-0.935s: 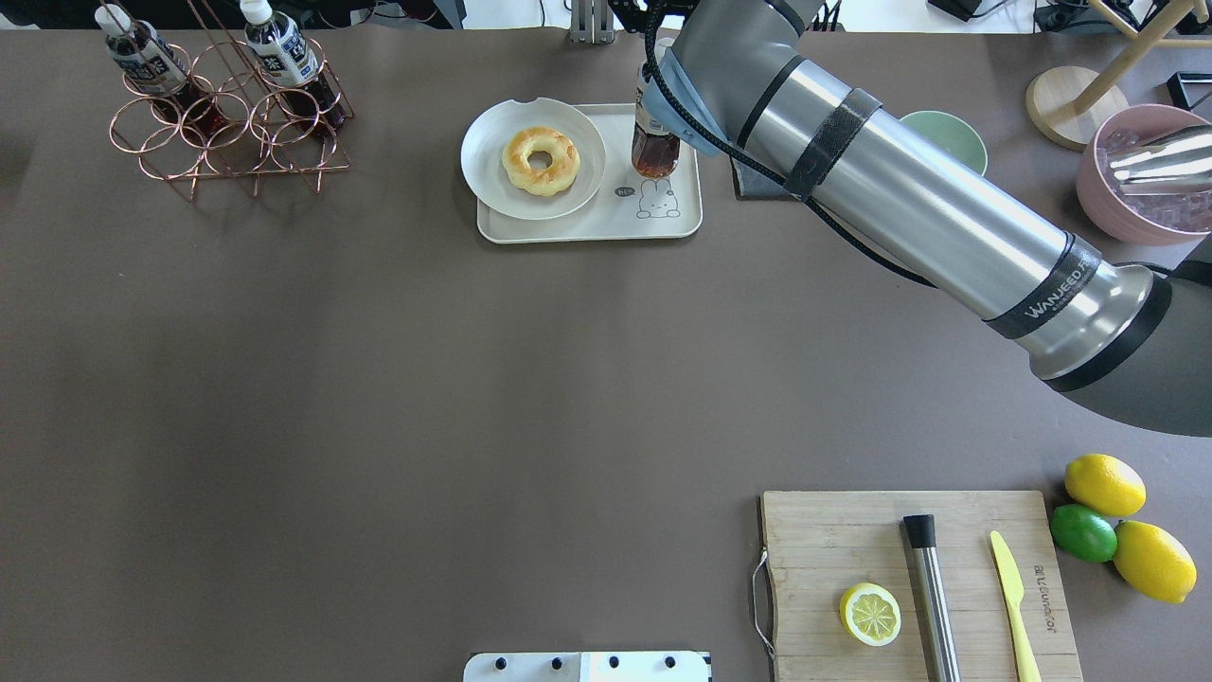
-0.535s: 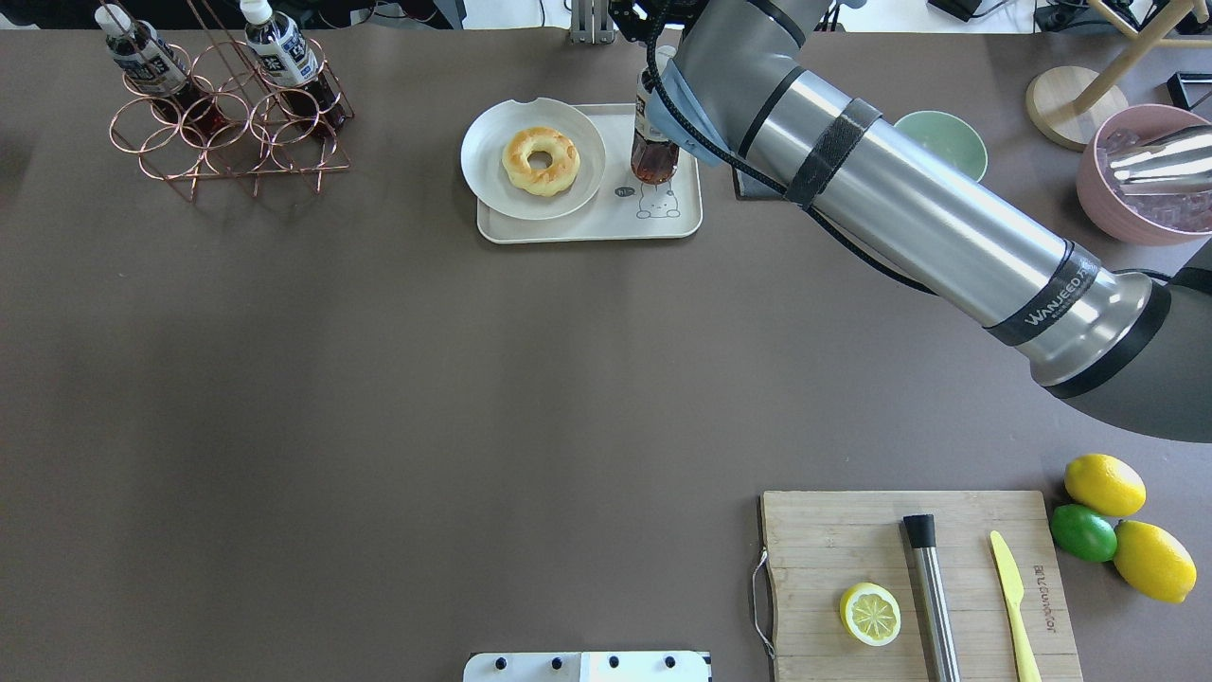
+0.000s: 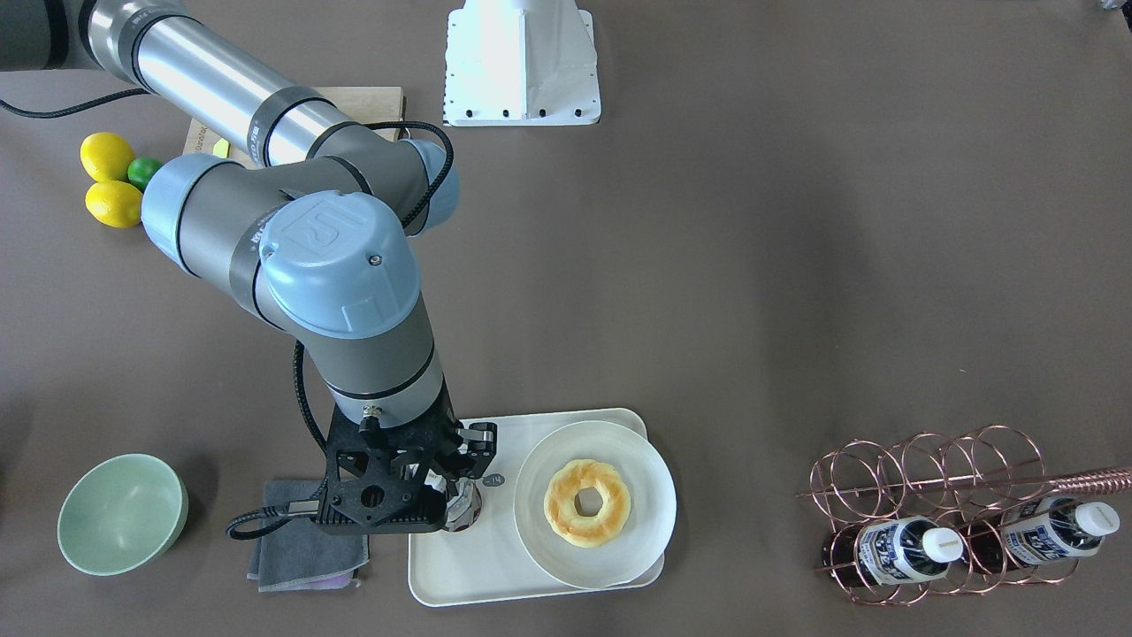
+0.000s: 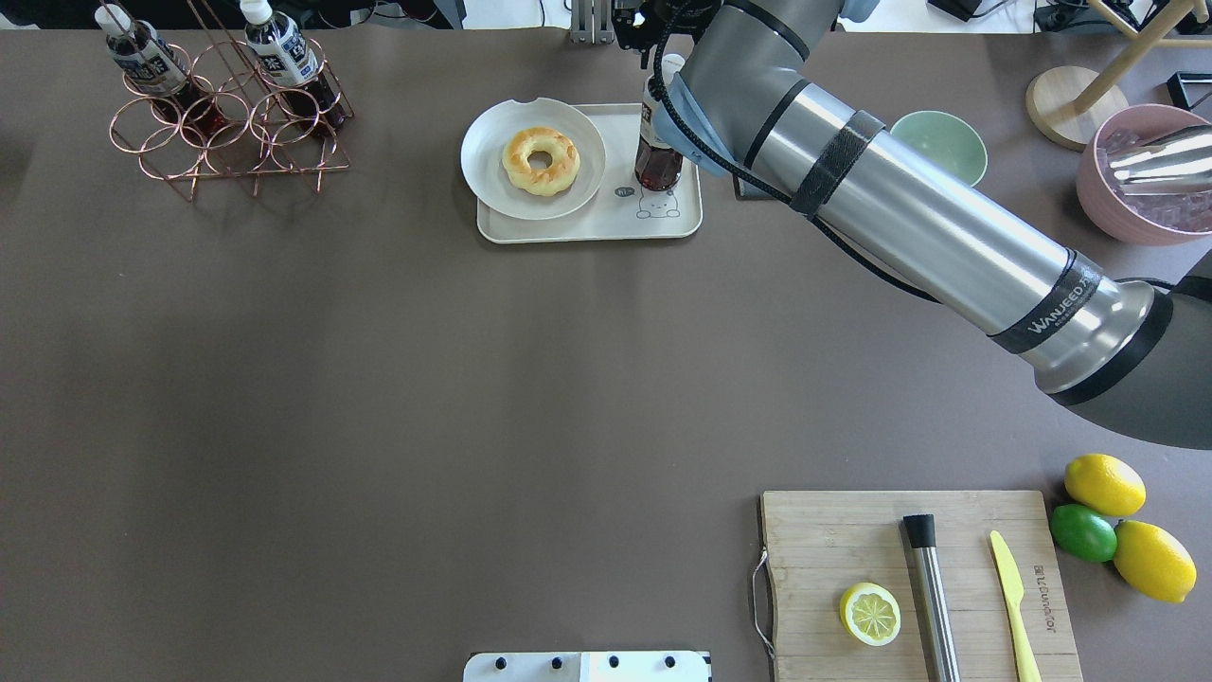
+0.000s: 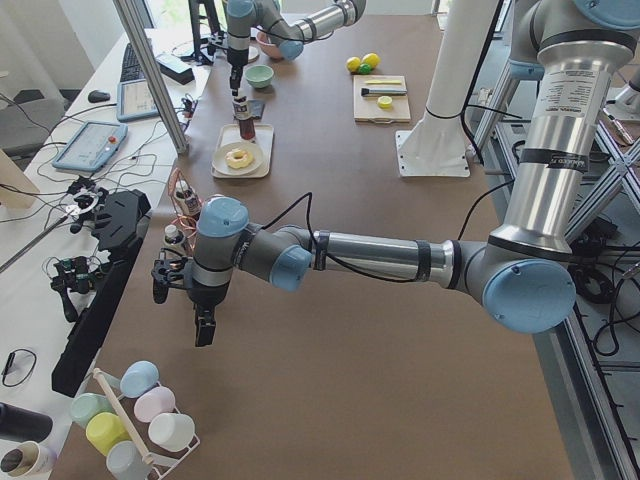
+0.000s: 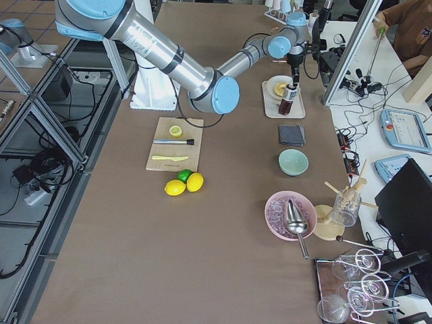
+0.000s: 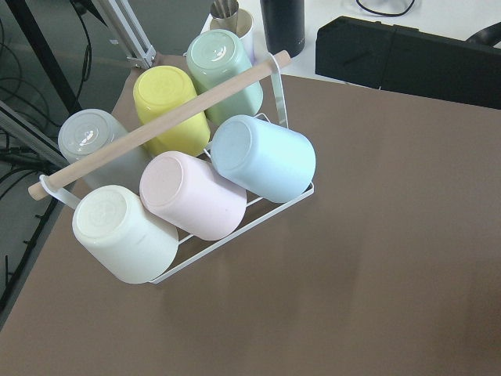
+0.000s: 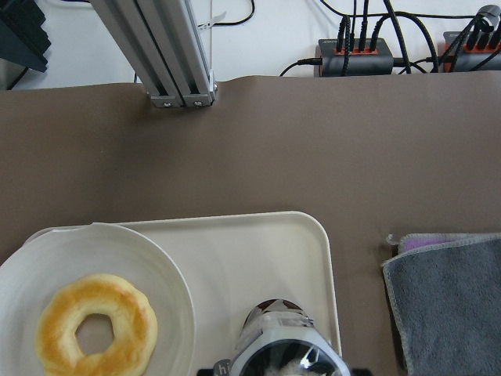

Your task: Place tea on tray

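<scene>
The tea [image 4: 657, 161], a clear bottle of dark reddish liquid with a white cap, is upright over the right half of the cream tray [image 4: 684, 224], by the bear drawing. Its base is at the tray surface or just above; I cannot tell if it touches. My right gripper [image 4: 663, 68] comes straight down on it and is opening at its top. From the front the gripper [image 3: 453, 488] hides most of the bottle [image 3: 463, 513]. The right wrist view shows the bottle [image 8: 280, 345] over the tray [image 8: 258, 251]. My left gripper [image 5: 205, 325] hangs far off; I cannot tell its state.
A round white plate [image 4: 485, 142] with a donut [image 4: 540, 159] fills the tray's left half. A copper rack [image 4: 227, 142] holds two more bottles. A green bowl [image 4: 947, 142] and grey cloth [image 3: 305, 540] lie beside the tray. The left wrist faces a mug rack [image 7: 188, 180].
The right arm has shifted and the bottle has come down a little, now covering the bear's ears. Its white cap now shows beside the wrist.
</scene>
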Robot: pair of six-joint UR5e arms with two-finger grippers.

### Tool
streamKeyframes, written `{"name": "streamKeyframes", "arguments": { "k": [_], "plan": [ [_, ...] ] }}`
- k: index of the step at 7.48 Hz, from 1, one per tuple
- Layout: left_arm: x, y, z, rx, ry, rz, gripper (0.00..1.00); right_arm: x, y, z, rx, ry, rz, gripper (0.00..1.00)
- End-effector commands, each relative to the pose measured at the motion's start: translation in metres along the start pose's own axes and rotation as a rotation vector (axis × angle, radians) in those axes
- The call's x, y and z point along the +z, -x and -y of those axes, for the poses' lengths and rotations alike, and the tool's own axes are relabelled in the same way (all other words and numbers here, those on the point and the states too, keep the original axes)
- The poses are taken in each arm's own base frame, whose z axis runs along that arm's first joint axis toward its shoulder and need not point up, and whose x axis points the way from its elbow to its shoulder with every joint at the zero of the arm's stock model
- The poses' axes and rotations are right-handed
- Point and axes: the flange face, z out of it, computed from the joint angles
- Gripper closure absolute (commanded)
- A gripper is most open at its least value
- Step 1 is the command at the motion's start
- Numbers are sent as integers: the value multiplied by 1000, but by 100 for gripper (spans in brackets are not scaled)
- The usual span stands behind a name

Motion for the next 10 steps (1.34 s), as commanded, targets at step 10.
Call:
{"name": "streamKeyframes", "arguments": {
  "k": [10],
  "plan": [
    [20, 25, -43, 40, 150, -112, 2, -139, -188, -132, 1, 183, -193, 0]
  ]
}}
